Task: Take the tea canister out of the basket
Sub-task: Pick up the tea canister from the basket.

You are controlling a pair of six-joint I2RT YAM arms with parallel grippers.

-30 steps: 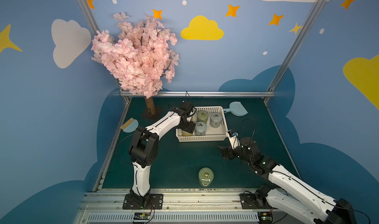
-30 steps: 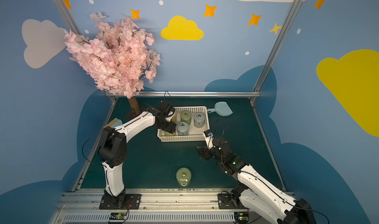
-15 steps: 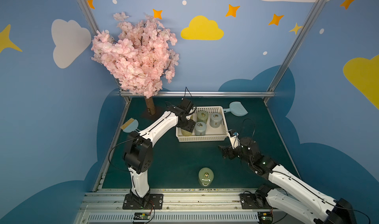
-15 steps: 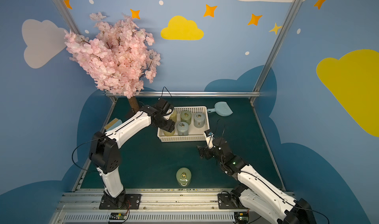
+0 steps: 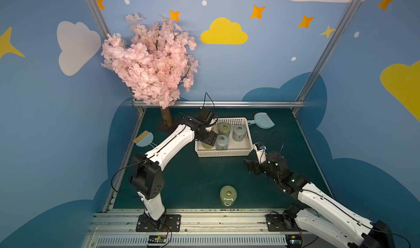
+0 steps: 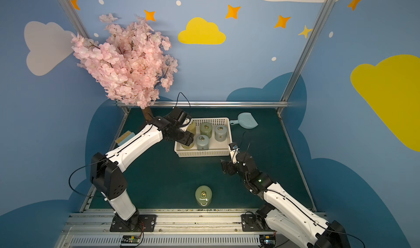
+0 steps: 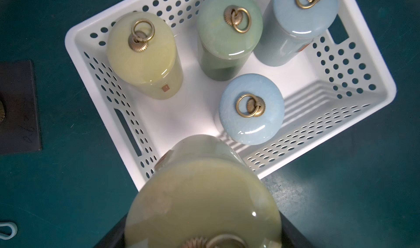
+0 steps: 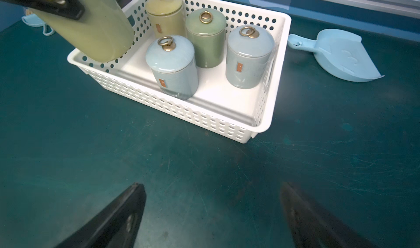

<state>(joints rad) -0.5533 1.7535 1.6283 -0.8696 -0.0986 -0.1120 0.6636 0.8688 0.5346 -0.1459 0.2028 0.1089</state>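
Left wrist view: the tea canister [image 7: 202,201] is blurred, its ring handle is cut by the picture's edge, and it hides the nearest corner of the basket [image 7: 375,94].

Both top views: the left gripper [image 5: 208,142] covers most of that canister at the basket's near-left corner, and its fingertips are not visible.

Right wrist view: the right gripper [image 8: 212,185] has both fingers [image 8: 118,217] running off the edge, blurred.

Canister labels inside the basket: too small to read.

No legible txt/nos.; tiny orange tag [image 8: 162,82] on blue canister [image 8: 172,60], too sm. for reading.
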